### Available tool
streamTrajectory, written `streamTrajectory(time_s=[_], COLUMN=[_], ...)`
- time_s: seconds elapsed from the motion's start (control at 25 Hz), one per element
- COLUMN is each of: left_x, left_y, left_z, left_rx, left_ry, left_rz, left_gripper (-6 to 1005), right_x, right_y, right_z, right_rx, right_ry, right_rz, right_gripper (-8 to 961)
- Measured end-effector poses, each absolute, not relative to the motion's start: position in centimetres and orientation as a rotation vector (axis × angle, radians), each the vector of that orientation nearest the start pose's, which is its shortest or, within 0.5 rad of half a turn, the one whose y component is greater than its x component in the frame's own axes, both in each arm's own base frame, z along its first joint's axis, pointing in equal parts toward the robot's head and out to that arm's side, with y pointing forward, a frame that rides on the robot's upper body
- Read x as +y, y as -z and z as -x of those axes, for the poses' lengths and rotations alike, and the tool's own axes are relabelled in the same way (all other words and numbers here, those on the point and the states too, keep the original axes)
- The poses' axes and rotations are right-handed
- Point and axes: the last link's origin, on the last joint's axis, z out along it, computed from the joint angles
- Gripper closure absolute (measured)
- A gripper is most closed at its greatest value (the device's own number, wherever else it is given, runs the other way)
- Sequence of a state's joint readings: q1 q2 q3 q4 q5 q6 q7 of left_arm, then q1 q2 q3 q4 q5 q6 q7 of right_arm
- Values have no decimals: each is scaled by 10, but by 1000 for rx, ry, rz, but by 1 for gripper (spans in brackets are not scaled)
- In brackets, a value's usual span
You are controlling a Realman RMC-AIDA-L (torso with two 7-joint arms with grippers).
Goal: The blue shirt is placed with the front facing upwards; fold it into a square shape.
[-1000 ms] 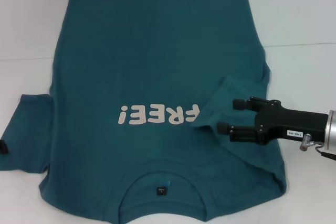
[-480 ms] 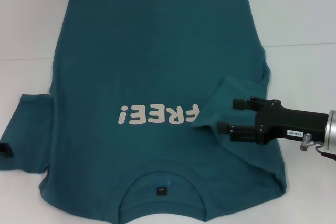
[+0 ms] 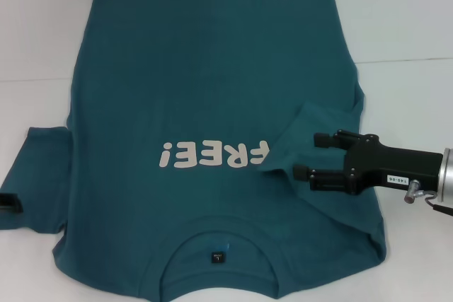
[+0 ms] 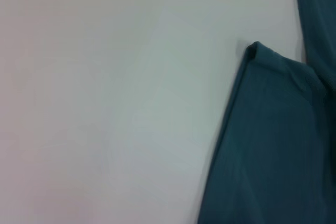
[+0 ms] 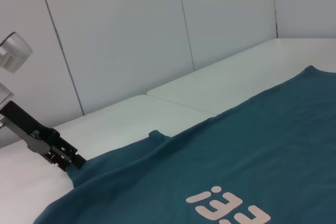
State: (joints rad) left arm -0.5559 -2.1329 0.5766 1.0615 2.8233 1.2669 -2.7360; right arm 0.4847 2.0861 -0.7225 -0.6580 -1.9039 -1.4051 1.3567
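Head view | right end effector (image 3: 303,155) open over blue shirt (image 3: 205,90) folded sleeve | left end effector (image 3: 7,203) at other sleeve, grip unclear

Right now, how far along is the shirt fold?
Early. Done: the right sleeve of the blue shirt is folded over the chest. In hand: the right hand, open, sits over that sleeve; the left hand is at the left sleeve, still spread out. Left: that sleeve and the body folds.

We see a white table (image 3: 403,26) carrying the blue shirt (image 3: 205,83), spread flat beneath the right gripper (image 3: 308,155), its far sleeve reaching the left gripper (image 3: 7,203) at the table's edge.
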Motion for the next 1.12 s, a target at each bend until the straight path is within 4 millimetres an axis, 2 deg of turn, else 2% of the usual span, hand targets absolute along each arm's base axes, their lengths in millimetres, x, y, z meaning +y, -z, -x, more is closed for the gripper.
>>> streamTrajectory(time_s=[0.8,1.04,1.12], left_x=[358,359,358], left_y=[-66,-65,-65], left_z=[337,336,336], left_rx=[-1822,-1817,-1818], left_ry=[50,43,43], left_rz=[1653,1660,1659], left_gripper=[266,371,453], right_x=[338,338,338], right_y=[-1,-1,-1], right_z=[-279,-278,-278], right_rx=[664,664,664], right_ry=[-678,-678,-679], right_rz=[2559,2560,2560], right_gripper=[9,9,9])
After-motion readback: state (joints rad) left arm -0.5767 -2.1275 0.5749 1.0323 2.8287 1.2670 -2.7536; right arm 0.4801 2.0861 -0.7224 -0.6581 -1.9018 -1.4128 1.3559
